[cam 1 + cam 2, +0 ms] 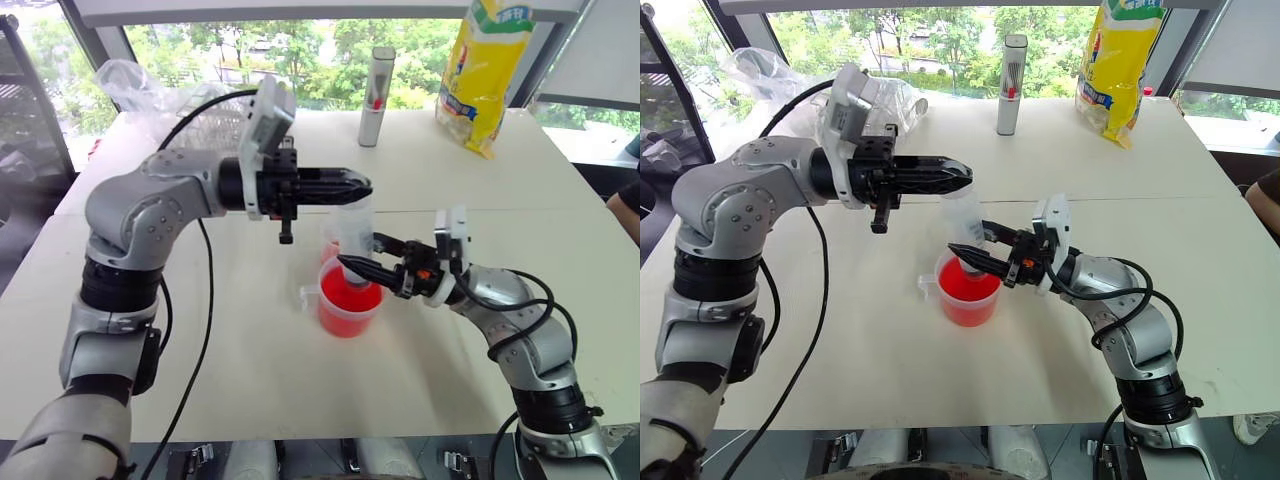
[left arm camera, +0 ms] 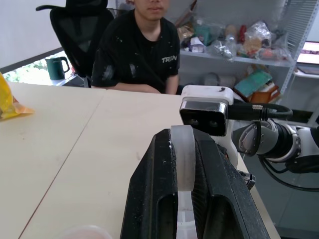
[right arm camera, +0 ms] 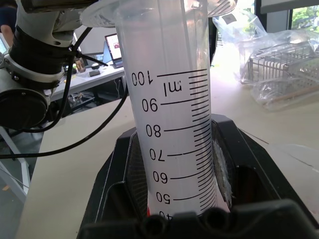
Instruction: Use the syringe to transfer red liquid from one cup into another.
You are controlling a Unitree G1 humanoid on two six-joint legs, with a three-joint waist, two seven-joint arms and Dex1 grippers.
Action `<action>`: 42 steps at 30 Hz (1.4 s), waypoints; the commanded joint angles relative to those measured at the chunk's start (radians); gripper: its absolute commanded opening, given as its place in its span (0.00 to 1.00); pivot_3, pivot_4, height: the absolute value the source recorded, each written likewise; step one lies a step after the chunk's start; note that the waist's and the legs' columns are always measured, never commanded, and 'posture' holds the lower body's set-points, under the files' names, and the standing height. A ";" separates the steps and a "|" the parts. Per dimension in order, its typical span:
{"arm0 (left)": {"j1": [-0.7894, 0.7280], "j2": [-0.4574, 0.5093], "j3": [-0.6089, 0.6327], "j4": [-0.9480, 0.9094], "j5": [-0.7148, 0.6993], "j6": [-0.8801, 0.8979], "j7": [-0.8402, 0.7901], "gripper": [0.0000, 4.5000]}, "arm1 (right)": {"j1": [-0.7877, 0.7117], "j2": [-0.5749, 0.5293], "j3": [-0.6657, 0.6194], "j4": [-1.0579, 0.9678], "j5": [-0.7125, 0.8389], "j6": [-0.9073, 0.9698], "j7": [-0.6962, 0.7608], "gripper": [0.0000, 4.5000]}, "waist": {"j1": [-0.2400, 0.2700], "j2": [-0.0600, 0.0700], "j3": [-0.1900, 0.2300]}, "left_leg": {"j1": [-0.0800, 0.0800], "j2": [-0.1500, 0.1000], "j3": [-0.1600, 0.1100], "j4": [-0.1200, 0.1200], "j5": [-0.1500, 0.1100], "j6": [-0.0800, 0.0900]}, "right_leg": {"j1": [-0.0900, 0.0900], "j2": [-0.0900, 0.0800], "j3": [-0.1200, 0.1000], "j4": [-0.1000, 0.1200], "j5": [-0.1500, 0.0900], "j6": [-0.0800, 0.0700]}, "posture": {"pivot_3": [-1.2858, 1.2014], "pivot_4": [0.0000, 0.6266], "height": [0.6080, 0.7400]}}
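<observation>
Two claws are closed on the large clear plastic syringe (image 1: pixel 965 215), upright over the larger handled clear cup (image 1: pixel 967 290) of red liquid (image 1: pixel 965 283): the left claw (image 1: pixel 962 177) on the white plunger (image 2: pixel 182 157), the right claw (image 1: pixel 962 250) around the barrel, so the plunger should be drawn slowly and straight up while the barrel is kept steady.

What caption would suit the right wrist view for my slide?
Right gripper fingers clamp the clear syringe barrel, its printed scale upside down.

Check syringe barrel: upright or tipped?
Upright. The syringe stands vertical over the handled cup; right pincer clamps the barrel, left pincer clamps the plunger at the top.
</observation>
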 commanded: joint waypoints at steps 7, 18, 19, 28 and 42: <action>-0.081 0.025 0.106 0.012 -0.002 -0.046 0.032 0.01 | 0.025 -0.014 0.060 0.008 0.000 0.021 0.047 0.31 | 0.000 0.000 0.000 | 0.000 0.000 0.000 0.000 0.000 0.000 | 0.000 0.000 0.000 0.000 0.000 0.000 | 0.52 0.24 1.00; -0.090 0.022 0.109 0.023 -0.001 -0.055 0.035 0.01 | 0.023 -0.019 0.057 0.009 -0.002 0.021 0.051 0.31 | 0.000 0.000 0.000 | 0.000 0.000 0.000 0.000 0.000 0.000 | 0.000 0.000 0.000 0.000 0.000 0.000 | 0.52 0.24 1.00; -0.091 0.021 0.109 0.023 -0.002 -0.054 0.035 0.01 | 0.023 -0.019 0.057 0.009 -0.002 0.022 0.051 0.31 | 0.000 0.000 0.000 | 0.000 0.000 0.000 0.000 0.000 0.000 | 0.000 0.000 0.000 0.000 0.000 0.000 | 0.52 0.24 1.00; -0.099 0.019 0.111 0.021 -0.005 -0.052 0.039 0.01 | 0.019 -0.018 0.059 0.014 -0.003 0.019 0.054 0.31 | 0.000 0.000 0.000 | 0.000 0.000 0.000 0.000 0.000 0.000 | 0.000 0.000 0.000 0.000 0.000 0.000 | 0.52 0.24 1.00; -0.070 0.020 0.101 0.005 -0.023 -0.027 0.046 0.38 | 0.003 -0.031 0.036 -0.035 0.027 0.042 0.043 0.31 | -0.002 0.000 0.000 | 0.000 0.000 0.000 0.000 0.000 0.000 | 0.000 0.000 0.000 0.000 0.000 0.000 | 0.52 0.24 1.00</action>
